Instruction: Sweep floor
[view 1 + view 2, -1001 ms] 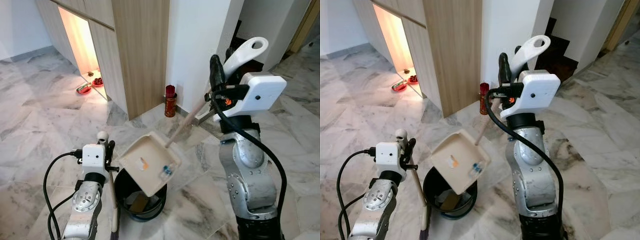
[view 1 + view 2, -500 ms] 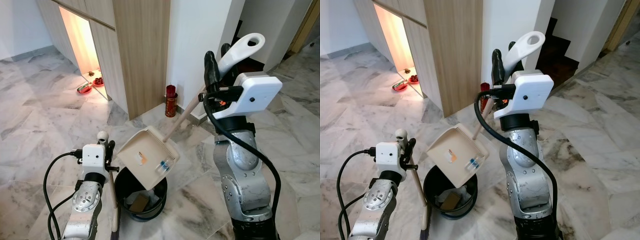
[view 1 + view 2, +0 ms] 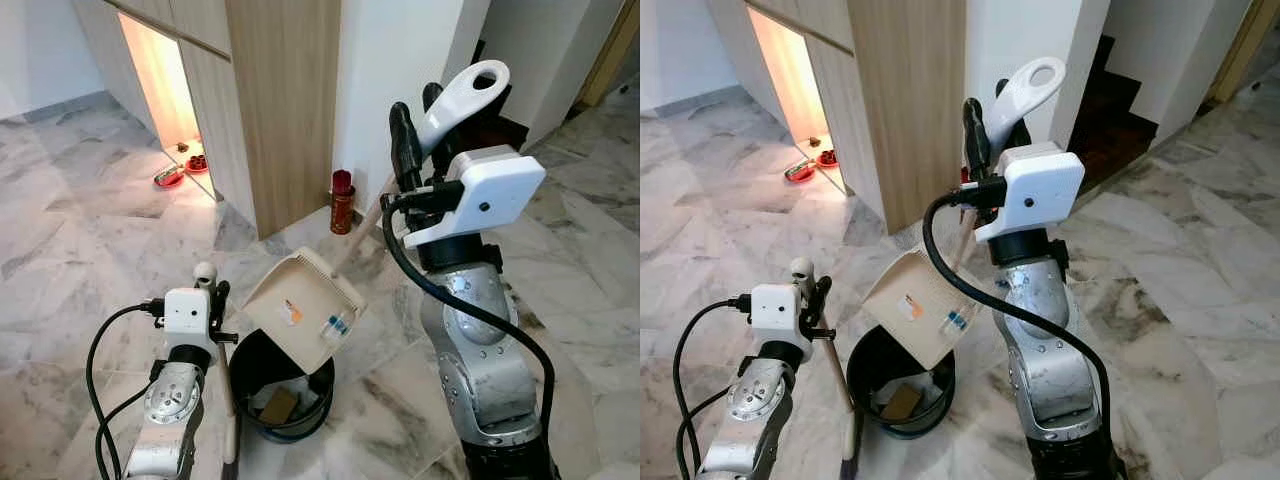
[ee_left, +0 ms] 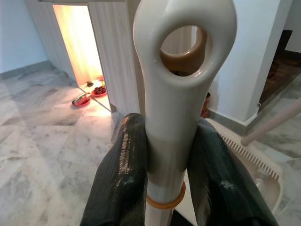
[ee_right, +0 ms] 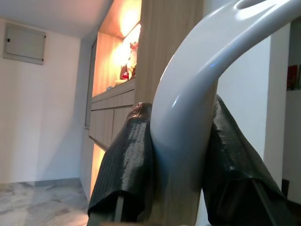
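Moved since a second ago: my right arm has only turned a little, and the dustpan (image 3: 305, 308) is tipped about as before, its open lip pointing down toward the bin (image 3: 283, 390).
Step in hand: emptying the sweepings, I judge; sweeping itself looks paused.
Dustpan: cream tray on a long wooden pole, hanging above the far rim of the black bin, tilted with its low edge nearest the bin mouth.
Debris: a small blue-and-white scrap (image 3: 336, 325) sits near the low edge of the tray, an orange fleck (image 3: 292, 316) higher up; neither has dropped yet.
Bin contents: some brown and pale litter lies at the bottom.
Right gripper (image 5: 181, 155): fingers clamped on the white looped dustpan handle (image 3: 457, 92), held high on my right.
Left gripper (image 4: 169, 165): fingers pressed together on the cream broom handle (image 4: 181, 70), just below its ring top; the broom stands upright just left of the bin.
Next move: more tilt or a slight shake, keeping the lip over the bin so the scraps fall inside, not on the marble floor (image 3: 80, 250).
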{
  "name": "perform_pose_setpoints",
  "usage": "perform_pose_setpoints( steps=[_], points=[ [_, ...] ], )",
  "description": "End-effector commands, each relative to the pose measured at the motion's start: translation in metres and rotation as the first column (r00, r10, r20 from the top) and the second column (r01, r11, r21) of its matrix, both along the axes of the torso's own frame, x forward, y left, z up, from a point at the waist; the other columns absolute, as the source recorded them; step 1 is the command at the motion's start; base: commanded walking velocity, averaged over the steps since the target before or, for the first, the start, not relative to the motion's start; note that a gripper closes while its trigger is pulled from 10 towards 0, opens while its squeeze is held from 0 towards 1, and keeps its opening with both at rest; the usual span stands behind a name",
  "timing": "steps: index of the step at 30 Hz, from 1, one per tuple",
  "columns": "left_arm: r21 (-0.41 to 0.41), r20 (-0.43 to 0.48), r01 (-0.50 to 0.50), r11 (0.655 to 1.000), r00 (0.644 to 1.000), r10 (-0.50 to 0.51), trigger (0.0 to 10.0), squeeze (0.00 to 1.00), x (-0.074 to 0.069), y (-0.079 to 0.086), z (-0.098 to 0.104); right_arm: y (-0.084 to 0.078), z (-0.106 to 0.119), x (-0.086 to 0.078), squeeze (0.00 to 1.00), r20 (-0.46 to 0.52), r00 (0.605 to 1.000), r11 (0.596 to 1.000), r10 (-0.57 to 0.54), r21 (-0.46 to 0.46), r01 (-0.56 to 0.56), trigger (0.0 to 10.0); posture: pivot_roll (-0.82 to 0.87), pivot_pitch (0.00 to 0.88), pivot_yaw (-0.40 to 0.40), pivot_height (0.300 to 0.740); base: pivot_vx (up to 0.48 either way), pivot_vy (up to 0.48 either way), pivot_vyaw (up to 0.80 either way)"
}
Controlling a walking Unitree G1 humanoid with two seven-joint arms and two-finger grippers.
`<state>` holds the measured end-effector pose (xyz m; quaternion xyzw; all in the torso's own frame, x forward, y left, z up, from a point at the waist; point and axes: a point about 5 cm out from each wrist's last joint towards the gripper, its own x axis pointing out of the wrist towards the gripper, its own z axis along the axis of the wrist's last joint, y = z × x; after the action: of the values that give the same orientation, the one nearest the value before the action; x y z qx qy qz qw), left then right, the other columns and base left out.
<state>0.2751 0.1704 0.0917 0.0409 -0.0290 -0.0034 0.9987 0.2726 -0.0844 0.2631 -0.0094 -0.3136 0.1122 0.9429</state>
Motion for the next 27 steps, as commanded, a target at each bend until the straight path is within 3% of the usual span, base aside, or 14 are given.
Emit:
perform_pose_setpoints(
  steps=[1,13,27],
  points=[
    [-0.019,0.055,0.020,1.000,0.998,-0.019,10.0,0.00,0.004,-0.005,0.010,0.001,0.019,-0.014,0.00,0.134,0.991,1.000,0.015,0.008,-0.017,10.0,0.04,0.000,-0.022,0.740,0.000,0.000,0.00],
    [-0.023,0.054,0.022,0.999,0.998,-0.021,10.0,0.00,0.003,-0.007,0.009,0.002,0.018,-0.015,0.00,0.139,0.990,1.000,0.016,-0.013,-0.014,10.0,0.03,0.000,-0.028,0.740,0.000,0.000,0.00],
    [-0.025,0.056,0.021,0.999,0.998,-0.020,10.0,0.00,0.003,-0.007,0.009,0.012,0.023,-0.020,0.00,0.157,0.986,0.996,0.062,0.046,-0.070,10.0,0.04,0.000,-0.030,0.740,0.000,0.000,0.00]
  ],
)
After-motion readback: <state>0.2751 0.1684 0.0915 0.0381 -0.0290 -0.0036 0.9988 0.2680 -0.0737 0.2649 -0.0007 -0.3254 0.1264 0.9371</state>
